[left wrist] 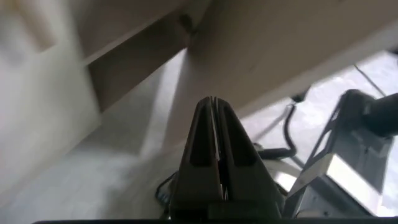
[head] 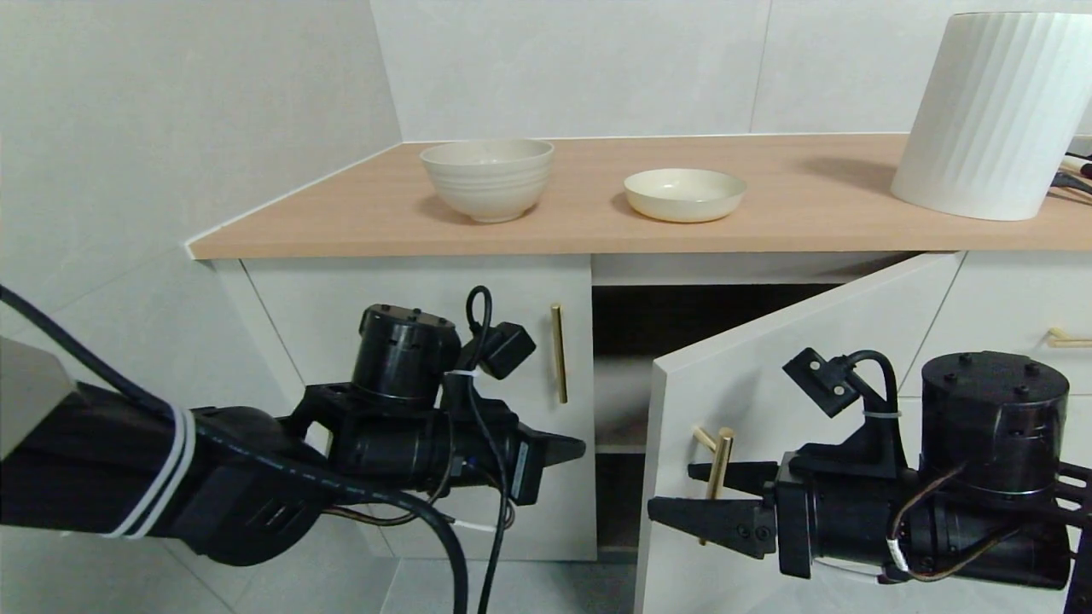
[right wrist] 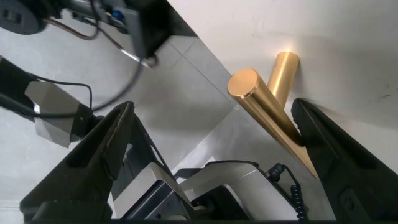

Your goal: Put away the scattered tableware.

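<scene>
On the wooden counter (head: 358, 223) stand a deep cream bowl (head: 488, 179) and, to its right, a shallow cream dish (head: 684, 194). Below them a white cabinet door (head: 768, 375) is swung partly open onto a dark shelf space. My right gripper (head: 701, 493) (right wrist: 214, 109) is open at the door's gold handle (head: 715, 467) (right wrist: 261, 99), which lies between its fingers, close against one of them. My left gripper (head: 567, 448) (left wrist: 212, 106) is shut and holds nothing, in front of the closed left door (head: 409, 290), well below the counter.
A tall white ribbed container (head: 998, 111) stands at the counter's right end, with dark utensils (head: 1073, 175) behind it. The closed left door has its own gold handle (head: 557, 352). A tiled wall bounds the left side. A drawer handle (head: 1071, 338) shows at far right.
</scene>
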